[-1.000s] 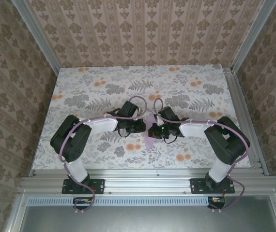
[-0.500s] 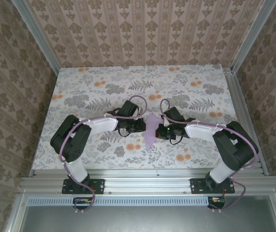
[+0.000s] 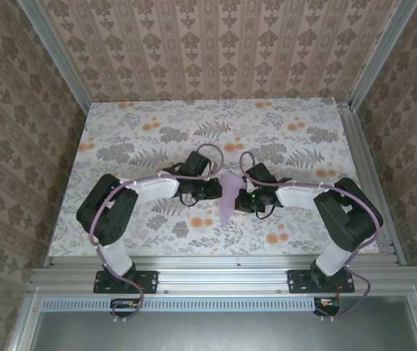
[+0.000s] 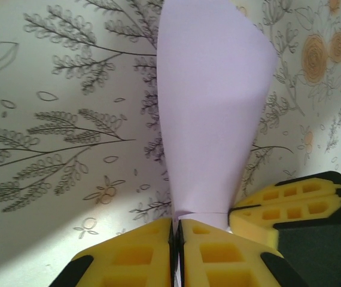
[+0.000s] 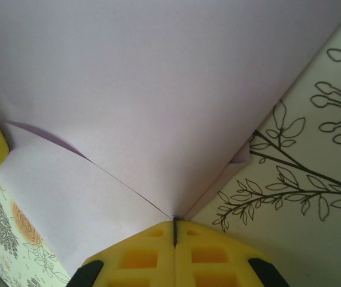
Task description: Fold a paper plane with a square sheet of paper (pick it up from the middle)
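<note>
Pinching paper plane (image 3: 228,199): left end effector (image 4: 175,224), right end effector (image 5: 174,224).

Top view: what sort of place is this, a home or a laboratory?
Probably a small robot test booth, not a home. The left arm and right arm are bolted to a metal rail at the near edge of the table, and patterned walls with metal posts close it in on three sides.

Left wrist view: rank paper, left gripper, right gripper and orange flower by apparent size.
1. paper.
2. left gripper and right gripper: similar visible area, both cropped, not rankable.
3. orange flower, smallest.
</note>
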Tool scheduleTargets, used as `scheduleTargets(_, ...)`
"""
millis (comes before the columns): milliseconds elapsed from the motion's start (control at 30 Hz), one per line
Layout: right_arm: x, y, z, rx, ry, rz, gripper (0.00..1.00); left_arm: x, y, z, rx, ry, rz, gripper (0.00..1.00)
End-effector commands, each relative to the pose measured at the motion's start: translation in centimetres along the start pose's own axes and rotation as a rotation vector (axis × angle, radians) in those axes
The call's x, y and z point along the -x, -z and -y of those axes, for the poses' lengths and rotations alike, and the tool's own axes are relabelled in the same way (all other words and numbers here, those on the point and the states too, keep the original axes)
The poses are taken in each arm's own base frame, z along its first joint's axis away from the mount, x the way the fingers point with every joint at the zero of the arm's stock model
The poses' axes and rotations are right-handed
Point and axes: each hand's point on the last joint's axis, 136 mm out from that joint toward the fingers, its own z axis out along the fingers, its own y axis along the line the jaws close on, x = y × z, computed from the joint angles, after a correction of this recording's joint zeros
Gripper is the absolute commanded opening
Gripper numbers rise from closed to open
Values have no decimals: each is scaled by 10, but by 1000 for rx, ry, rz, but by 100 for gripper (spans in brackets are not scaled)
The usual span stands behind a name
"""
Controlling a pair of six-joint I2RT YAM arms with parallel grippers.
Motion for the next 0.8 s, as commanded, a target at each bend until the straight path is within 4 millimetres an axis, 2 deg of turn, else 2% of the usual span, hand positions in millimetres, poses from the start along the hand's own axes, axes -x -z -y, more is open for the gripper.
scheduleTargets(0,-3,-9,13,-43,-1,-20,0,6,-1,19,-42,2,0,13)
scheduleTargets(233,-3,-9,16,-38,-6,-16,0,6,-12,35,-69,-7,-14,13)
scheduleTargets(767,3,-7,10,74,-55,25,0,3,-39,40,-73,7,-39,13)
